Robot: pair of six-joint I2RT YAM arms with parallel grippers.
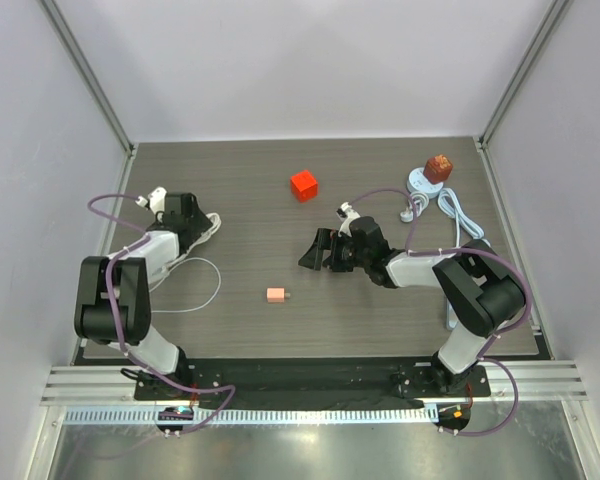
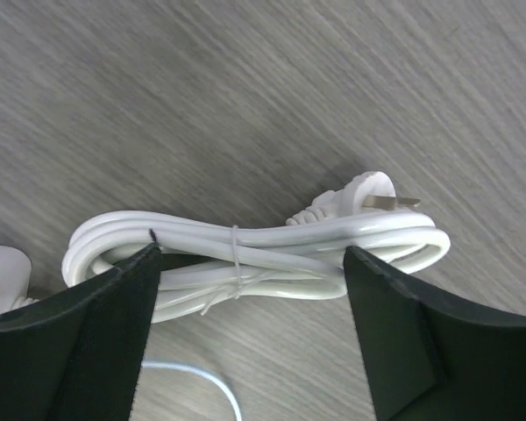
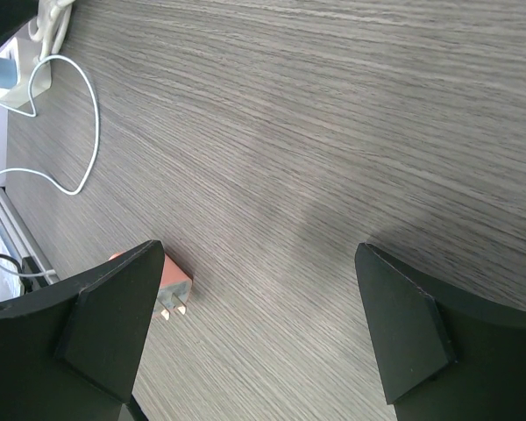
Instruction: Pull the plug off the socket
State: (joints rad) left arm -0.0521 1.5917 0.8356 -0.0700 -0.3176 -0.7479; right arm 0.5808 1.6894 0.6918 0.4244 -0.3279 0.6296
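- Between the fingers of the left gripper [image 2: 250, 254], at the bottom of the left wrist view, lay a tied bundle of white cord [image 2: 272, 235]. The jaws stood wide apart and released, and the bundle ran out past both fingers.
- At the bundle's right end sat its white plug [image 2: 368, 189], prongs bare and pointing right, flat on the grey wood-grain table [image 2: 245, 79].
- At the left edge of that view a white block [image 2: 0, 274] showed only in part; I could not tell whether it was the socket.
- Across the table, the right gripper [image 3: 259, 250] was spread wide with nothing but bare tabletop between its fingers.
- Just beside its left-of-frame finger lay a small pink plug [image 3: 174, 285], prongs showing.
- A thin white wire [image 3: 89, 114] looped across the upper left of the right wrist view.
- In the overhead view a red cube [image 1: 303, 185] sat above centre, well apart from both grippers.
- A pale round base [image 1: 418, 181] with a red-brown object [image 1: 438, 166] on it stood at the upper right.
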